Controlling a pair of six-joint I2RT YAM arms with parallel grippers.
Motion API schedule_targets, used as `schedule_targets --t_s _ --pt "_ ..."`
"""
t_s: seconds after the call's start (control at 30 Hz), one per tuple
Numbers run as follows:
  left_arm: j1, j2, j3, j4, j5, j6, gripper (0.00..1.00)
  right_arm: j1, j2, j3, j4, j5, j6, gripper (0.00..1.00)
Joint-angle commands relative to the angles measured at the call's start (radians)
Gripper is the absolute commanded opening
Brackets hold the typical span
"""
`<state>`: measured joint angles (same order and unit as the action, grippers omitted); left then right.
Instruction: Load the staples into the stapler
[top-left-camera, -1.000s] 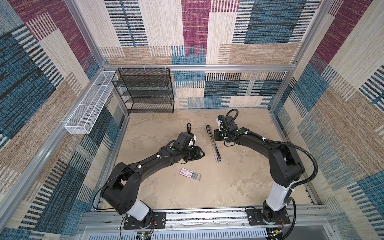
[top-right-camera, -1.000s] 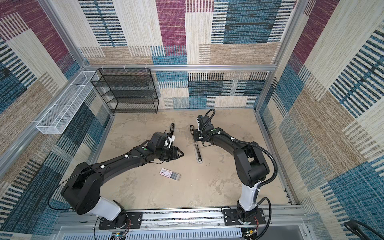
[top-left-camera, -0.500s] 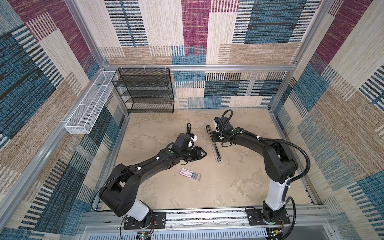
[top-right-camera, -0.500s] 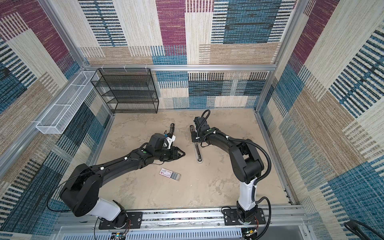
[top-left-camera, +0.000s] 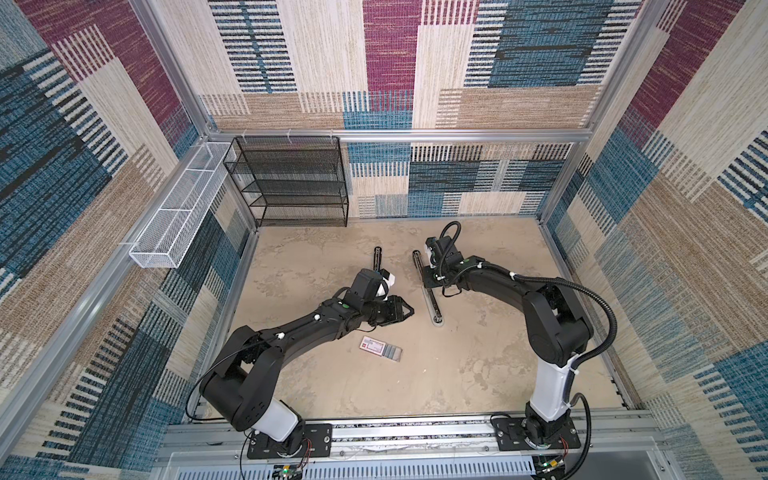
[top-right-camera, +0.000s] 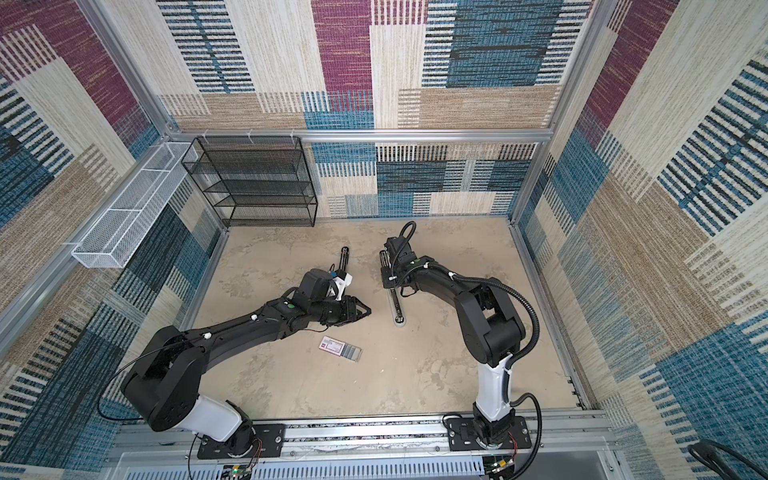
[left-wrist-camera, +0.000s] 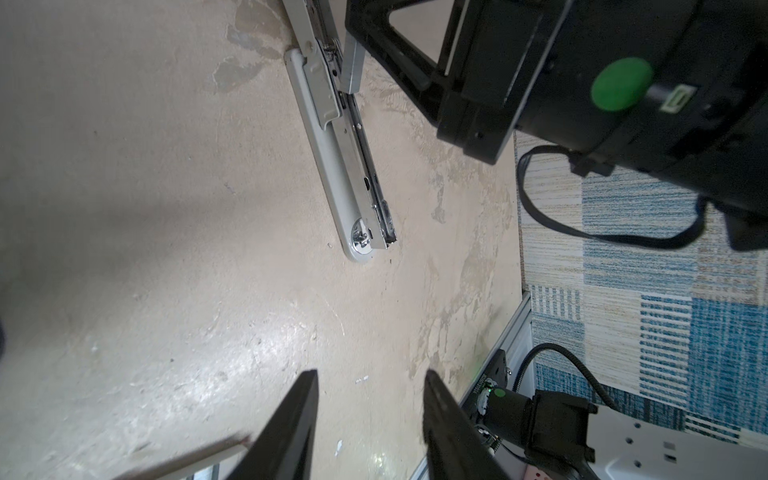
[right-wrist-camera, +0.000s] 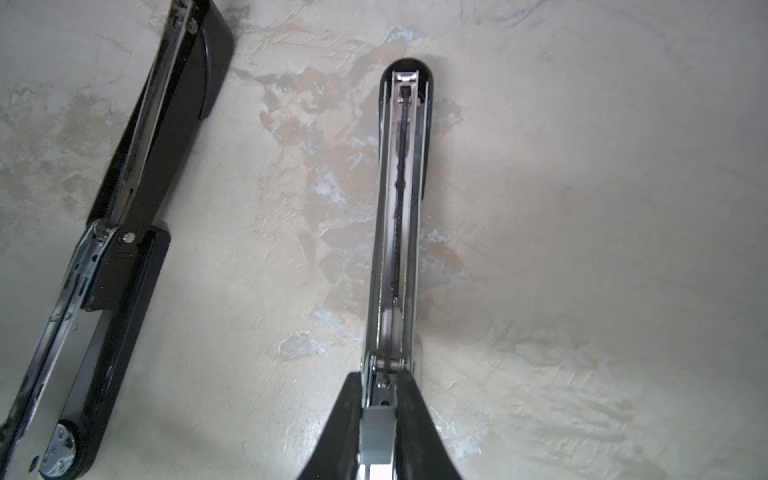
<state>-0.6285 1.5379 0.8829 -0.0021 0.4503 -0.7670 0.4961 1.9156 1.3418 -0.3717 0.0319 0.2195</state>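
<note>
Two staplers, both opened flat. The black stapler (top-left-camera: 377, 261) lies on the tabletop (top-left-camera: 478, 365) left of centre, its near end hidden behind the left arm. The left tool (left-wrist-camera: 370, 378) stands partly open, empty. One box (top-left-camera: 371, 344) sits toward the front edge, with the staples (top-left-camera: 391, 353) grey at its right end, strips too small to count. At centre is the grey-based stapler (top-left-camera: 433, 307), a grey strip of staples held just over it by the right tool (right-wrist-camera: 380, 378).

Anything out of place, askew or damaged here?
Nothing spilled or damaged. A second stapler lies opened flat beside the stapler that the right end effector holds a staple strip over; the staple box lies with grey strips exposed at one end.
</note>
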Motion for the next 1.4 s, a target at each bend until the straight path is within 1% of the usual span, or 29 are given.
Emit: schedule_targets --t_s 0.0,0.7,0.93,1.37 --pt "0.001 0.0 -0.006 0.034 0.002 -0.019 0.44 0.005 0.008 0.007 -0.004 0.022 -0.009 0.19" --pt "0.001 -0.015 -0.031 0.044 -0.016 -0.023 0.44 0.027 0.025 0.006 -0.028 0.065 -0.016 0.19" --pt "0.001 -0.013 -0.032 0.046 -0.02 -0.024 0.44 0.042 0.009 -0.007 -0.032 0.087 -0.011 0.19" --pt "0.002 -0.015 -0.037 0.047 -0.022 -0.025 0.44 0.05 -0.027 -0.051 -0.026 0.087 0.005 0.2"
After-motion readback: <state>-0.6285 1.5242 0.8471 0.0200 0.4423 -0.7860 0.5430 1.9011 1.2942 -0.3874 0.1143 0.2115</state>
